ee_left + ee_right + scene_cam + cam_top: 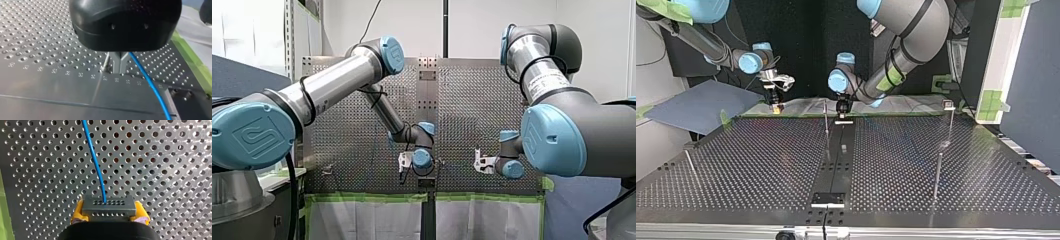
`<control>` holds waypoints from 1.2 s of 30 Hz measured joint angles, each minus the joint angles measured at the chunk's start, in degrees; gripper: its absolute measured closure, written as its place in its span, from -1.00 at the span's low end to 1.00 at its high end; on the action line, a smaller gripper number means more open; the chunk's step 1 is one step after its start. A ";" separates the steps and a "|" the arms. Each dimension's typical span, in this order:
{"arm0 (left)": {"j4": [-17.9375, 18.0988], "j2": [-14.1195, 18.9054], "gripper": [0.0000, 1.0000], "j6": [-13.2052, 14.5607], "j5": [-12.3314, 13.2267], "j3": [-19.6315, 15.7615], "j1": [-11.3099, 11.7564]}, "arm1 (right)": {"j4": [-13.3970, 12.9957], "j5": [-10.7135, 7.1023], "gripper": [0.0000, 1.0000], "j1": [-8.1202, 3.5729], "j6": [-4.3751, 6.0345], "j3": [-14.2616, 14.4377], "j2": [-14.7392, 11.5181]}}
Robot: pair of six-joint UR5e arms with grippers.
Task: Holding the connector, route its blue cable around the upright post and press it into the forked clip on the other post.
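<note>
Our right gripper (109, 210) was pinching the grey connector (108, 206) between its yellow pads (78, 211). The blue cable (96, 167) ran straight out ahead of it over the perforated table (761, 165). In the top view this gripper hung at the far edge, at the view's left.

Our left gripper (120, 66) hovered low over the table near the middle of that far edge. Its metal fingers looked pressed together, with no gap showing. The cable passed just beside them, and we could not tell whether it was nipped. A thin upright post (826, 125) stood just beside this gripper.

A 2nd post rose well apart at the top view's right. It carried a small head that we took for the forked clip (949, 104). No cable showed in it.

We judged the task to be at its 1st step: the connector was in hand, but the cable was not yet wound around the post or seated. The next move would call for our right arm to swing the connector around the upright post and keep the cable taut. It would then have to cross toward the clip, line the cable up over the fork and press it down squarely.
</note>
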 joint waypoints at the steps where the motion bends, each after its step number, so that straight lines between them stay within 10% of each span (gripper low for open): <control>1: -0.03 0.00 0.94 0.06 0.00 0.01 0.00 | 0.02 0.00 1.00 0.03 -0.04 0.00 0.00; 16: -2.89 0.07 -0.91 4.98 0.65 0.01 -0.07 | 1.01 0.00 1.00 0.43 -0.37 0.00 0.18; 36: -2.58 0.09 -0.95 0.08 9.02 -3.48 0.00 | 3.22 -0.04 1.00 0.52 -0.37 0.00 0.23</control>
